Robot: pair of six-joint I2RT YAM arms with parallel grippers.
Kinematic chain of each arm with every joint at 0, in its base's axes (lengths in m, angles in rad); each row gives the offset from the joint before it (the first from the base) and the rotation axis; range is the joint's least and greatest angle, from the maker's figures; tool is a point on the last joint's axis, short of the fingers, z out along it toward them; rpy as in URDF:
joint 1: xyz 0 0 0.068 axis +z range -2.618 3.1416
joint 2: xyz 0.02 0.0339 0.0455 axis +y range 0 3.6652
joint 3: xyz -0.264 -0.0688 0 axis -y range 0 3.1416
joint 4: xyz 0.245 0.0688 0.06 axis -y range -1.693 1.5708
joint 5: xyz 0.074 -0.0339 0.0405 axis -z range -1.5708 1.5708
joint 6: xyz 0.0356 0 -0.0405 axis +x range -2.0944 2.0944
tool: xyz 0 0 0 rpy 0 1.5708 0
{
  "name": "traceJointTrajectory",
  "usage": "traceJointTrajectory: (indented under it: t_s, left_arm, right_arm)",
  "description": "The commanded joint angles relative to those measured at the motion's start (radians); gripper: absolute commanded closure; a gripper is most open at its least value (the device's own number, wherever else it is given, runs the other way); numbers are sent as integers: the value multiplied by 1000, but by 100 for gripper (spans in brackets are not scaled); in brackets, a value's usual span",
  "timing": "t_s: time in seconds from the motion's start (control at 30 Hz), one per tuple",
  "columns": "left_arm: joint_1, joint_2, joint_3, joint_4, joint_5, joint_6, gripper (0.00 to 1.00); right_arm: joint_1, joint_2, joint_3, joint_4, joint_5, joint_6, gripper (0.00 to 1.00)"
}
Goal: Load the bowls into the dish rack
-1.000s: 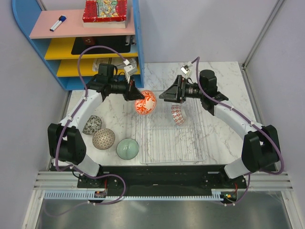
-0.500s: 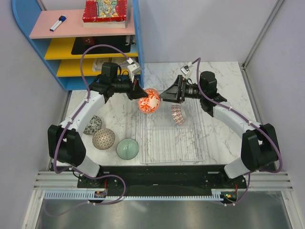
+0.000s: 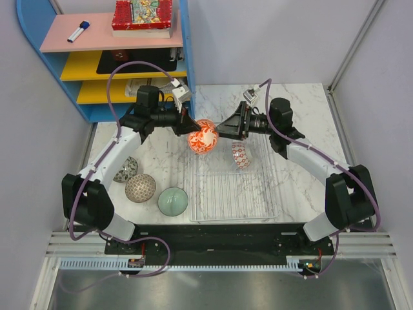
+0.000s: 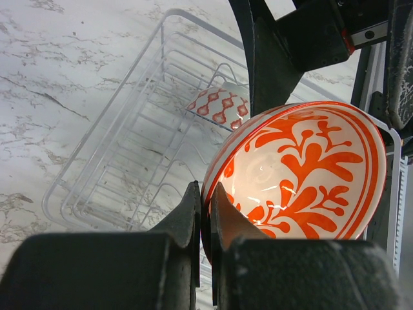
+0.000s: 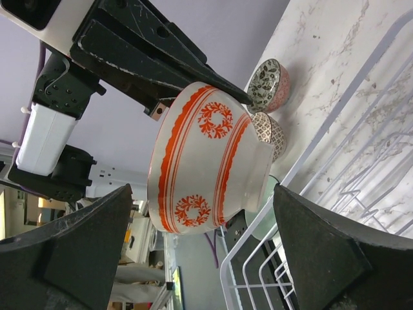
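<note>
My left gripper point(image 3: 191, 129) point(image 4: 205, 194) is shut on the rim of the orange-red floral bowl point(image 3: 202, 137) point(image 4: 303, 174) and holds it on edge in the air above the far left corner of the clear dish rack point(image 3: 258, 208) point(image 4: 97, 161). My right gripper point(image 3: 222, 128) point(image 5: 203, 194) is open, its fingers spread on either side of that bowl point(image 5: 206, 168) without touching it. The red-white patterned bowl point(image 3: 240, 155) point(image 4: 219, 106) stands on edge in the rack. The grey speckled bowl point(image 3: 124, 169), brown lattice bowl point(image 3: 140, 188) and pale green bowl point(image 3: 173, 201) sit on the table left of the rack.
A blue shelf unit point(image 3: 184, 58) with pink and yellow shelves stands at the back left, with a marker point(image 3: 79, 31) and a red box point(image 3: 142, 14) on top. Grey walls close in both sides of the marble table point(image 3: 303, 103).
My left gripper has carried the orange-red bowl to the right. My right gripper has stayed in place, its open fingers flanking the bowl.
</note>
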Motion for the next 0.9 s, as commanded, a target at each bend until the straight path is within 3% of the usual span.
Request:
traceJointTrajectory:
  t_s: [0.0, 0.4, 0.8, 0.87]
  left_arm:
    - [-11, -50, -1, 76, 16, -49, 98]
    - [-14, -57, -7, 94, 4, -57, 98]
    - [-14, -60, -22, 108, -5, -55, 98]
    - [-14, -57, -22, 111, -5, -57, 98]
  right_arm:
    - [15, 2, -10, 94, -29, 47, 2]
    - [46, 18, -20, 95, -28, 41, 10]
    - [50, 18, -33, 140, -37, 64, 38]
    - [52, 19, -33, 144, -37, 65, 50]
